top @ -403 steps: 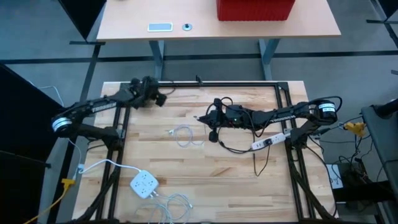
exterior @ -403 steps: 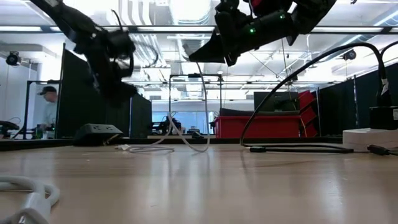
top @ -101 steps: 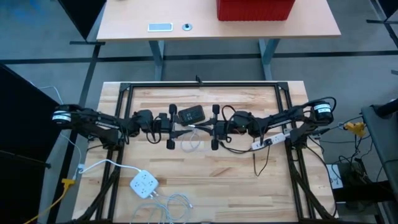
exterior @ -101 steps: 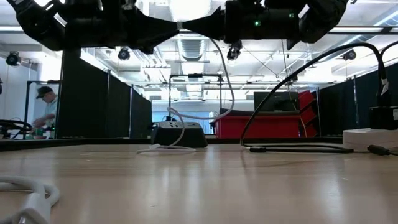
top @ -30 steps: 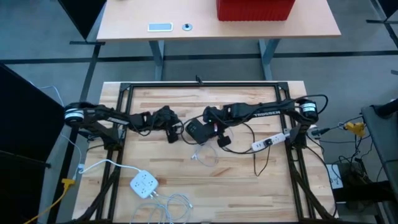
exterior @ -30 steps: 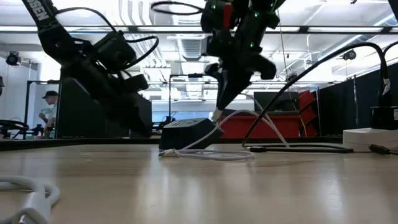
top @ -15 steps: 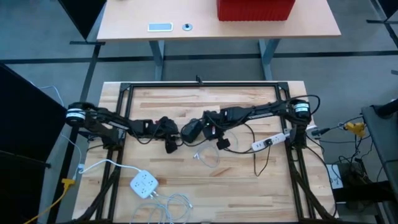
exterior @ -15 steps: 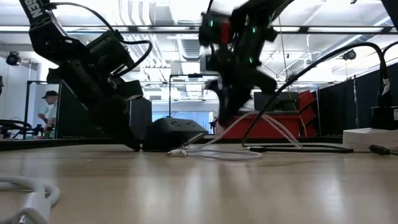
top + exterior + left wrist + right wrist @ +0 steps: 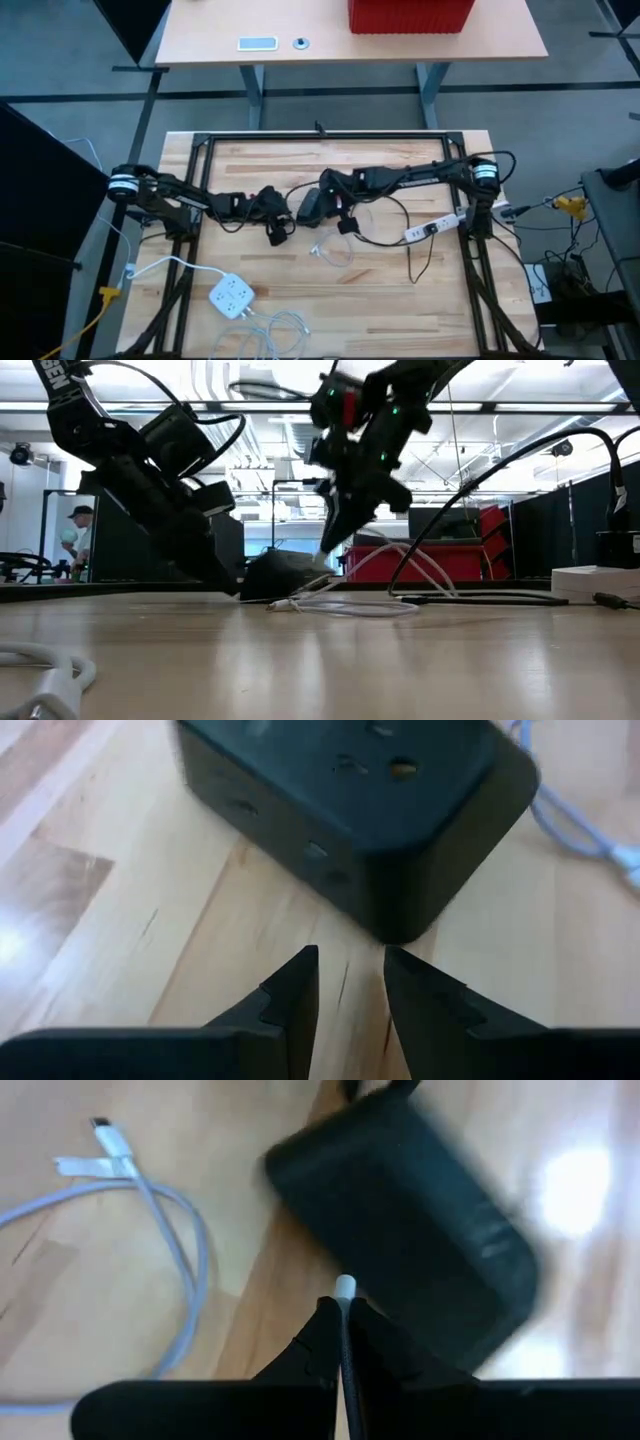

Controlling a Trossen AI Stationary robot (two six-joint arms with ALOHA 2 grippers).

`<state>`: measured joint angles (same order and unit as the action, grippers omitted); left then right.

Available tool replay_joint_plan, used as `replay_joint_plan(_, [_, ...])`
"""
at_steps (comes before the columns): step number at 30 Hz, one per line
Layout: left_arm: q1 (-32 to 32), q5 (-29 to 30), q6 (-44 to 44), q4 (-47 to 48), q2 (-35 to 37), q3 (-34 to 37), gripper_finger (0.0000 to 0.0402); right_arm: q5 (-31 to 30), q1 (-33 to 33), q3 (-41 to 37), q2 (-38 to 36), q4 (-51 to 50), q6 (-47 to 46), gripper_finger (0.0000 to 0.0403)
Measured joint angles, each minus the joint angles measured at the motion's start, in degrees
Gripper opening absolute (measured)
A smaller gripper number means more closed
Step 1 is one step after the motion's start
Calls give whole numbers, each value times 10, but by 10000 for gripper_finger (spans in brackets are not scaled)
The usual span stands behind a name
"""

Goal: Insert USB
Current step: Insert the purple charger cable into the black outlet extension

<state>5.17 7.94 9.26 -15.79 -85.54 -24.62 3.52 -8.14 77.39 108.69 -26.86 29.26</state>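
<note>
Charger block mid-table, blurred — port markings unreadable. Right gripper pinches white USB plug just above it; left gripper, fingers slightly parted, empty beside it.

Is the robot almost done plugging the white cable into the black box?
Not yet, but close. Done: the right gripper is shut on the white plug and has it right by the black power block. In hand: the left gripper sits at the block's corner, fingers slightly apart, not holding it. Left: the plug tip is still outside the block, so it must be pushed into a port.
</note>
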Motion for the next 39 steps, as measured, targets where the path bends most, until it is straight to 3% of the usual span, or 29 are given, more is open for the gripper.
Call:
replay_joint_plan(4, [0, 0, 0, 25, 4, 0, 105, 5, 0, -5, 30, -9, -2, 0])
replay_joint_plan(9, [0, 6, -1, 70, 16, 0, 105, -9, 0, -4, 10, -17, 0, 0])
replay_joint_plan(14, [1, 80, -18, 95, 39, 0, 105, -35, -8, 10, -27, -6, 25, 0])
replay_joint_plan(17, [2, 111, -46, 58, 45, 0, 105, -35, -11, 25, -30, 7, 38, 0])
replay_joint_plan(25, [3, 109, -117, -128, -1, 0, 105, -37, -17, 40, -25, -22, 37, 0])
replay_joint_plan(29, [3, 72, -118, -190, -39, 0, 105, -40, -17, 40, -32, -53, 33, 0])
replay_joint_plan(34, [3, -40, -120, -300, -73, -1, 105, -41, -17, 48, -41, -92, 38, 0])
replay_joint_plan(39, [2, -48, -132, -237, -37, -18, 105, -41, -16, 60, -42, -148, 43, 0])
